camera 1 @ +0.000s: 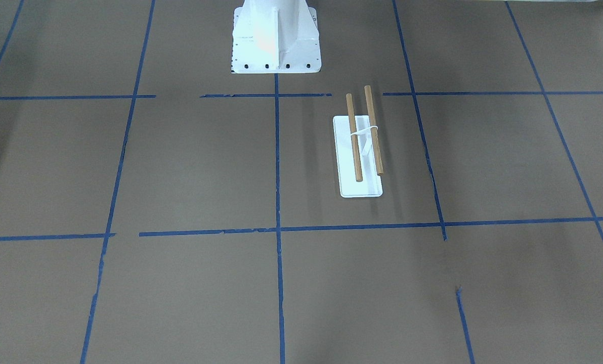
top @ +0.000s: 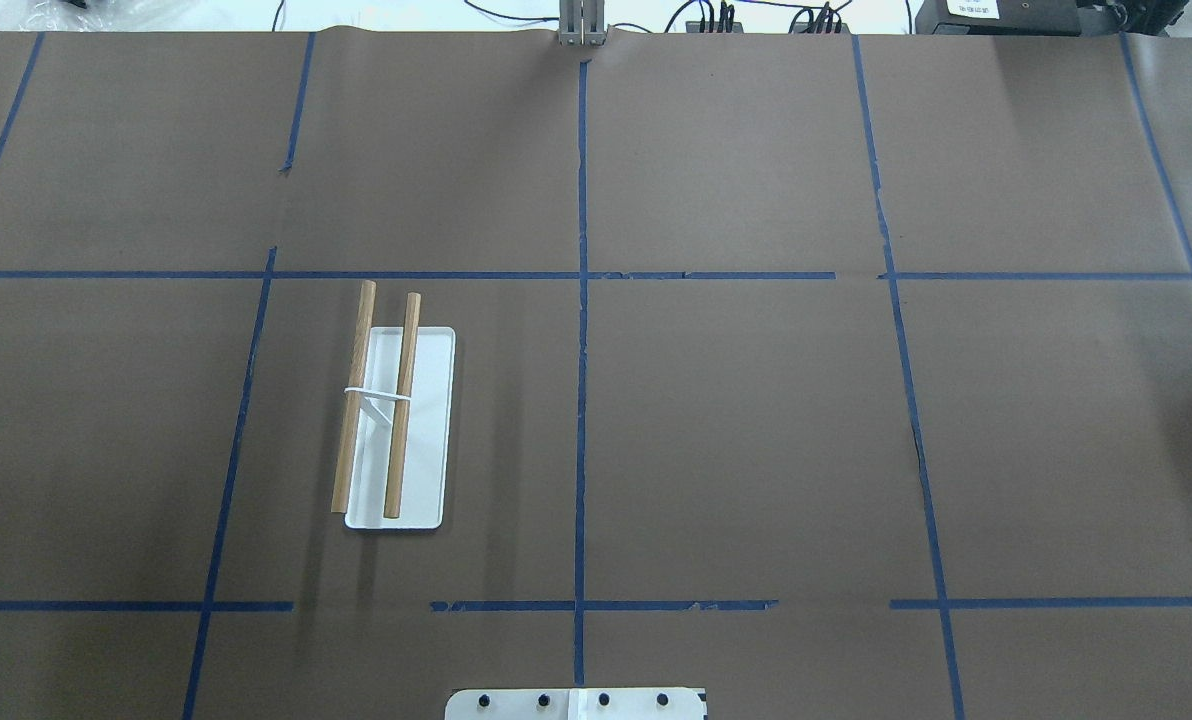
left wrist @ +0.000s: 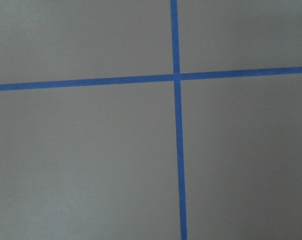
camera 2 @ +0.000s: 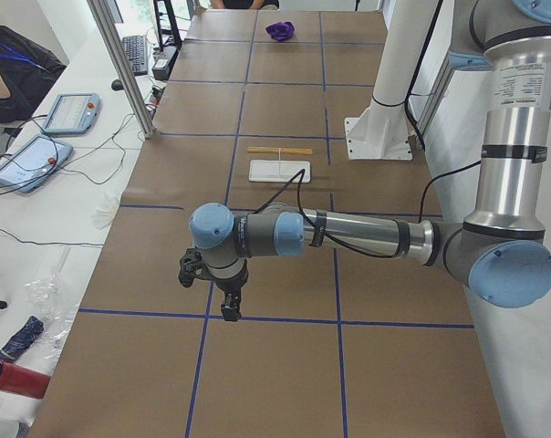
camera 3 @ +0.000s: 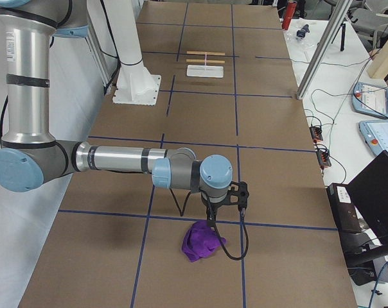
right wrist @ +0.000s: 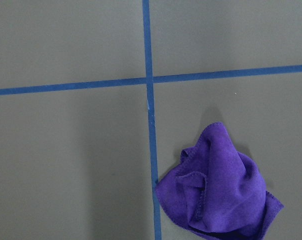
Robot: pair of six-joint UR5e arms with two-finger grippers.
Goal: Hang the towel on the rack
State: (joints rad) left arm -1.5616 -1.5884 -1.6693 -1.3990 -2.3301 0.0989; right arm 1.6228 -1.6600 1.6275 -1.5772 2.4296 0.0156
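Observation:
The rack [camera 1: 359,146] stands on the brown table, two wooden dowels over a white base; it also shows in the overhead view [top: 391,420] and, far off, in both side views [camera 2: 280,160] [camera 3: 205,61]. The towel [camera 3: 202,242] is a crumpled purple cloth lying on the table, also low right in the right wrist view [right wrist: 218,195]. My right gripper [camera 3: 212,215] hangs just above and beside it; it is open. My left gripper [camera 2: 230,310] hangs over bare table at the opposite end; it is open. Neither wrist view shows fingers.
The white robot pedestal [camera 1: 275,40] stands at the table's robot side, near the rack. Blue tape lines [left wrist: 177,125] cross the brown table. A metal post [camera 2: 120,64], tablets [camera 2: 70,111] and cables sit beyond the operators' edge. A laptop [camera 3: 380,192] stands beside the table.

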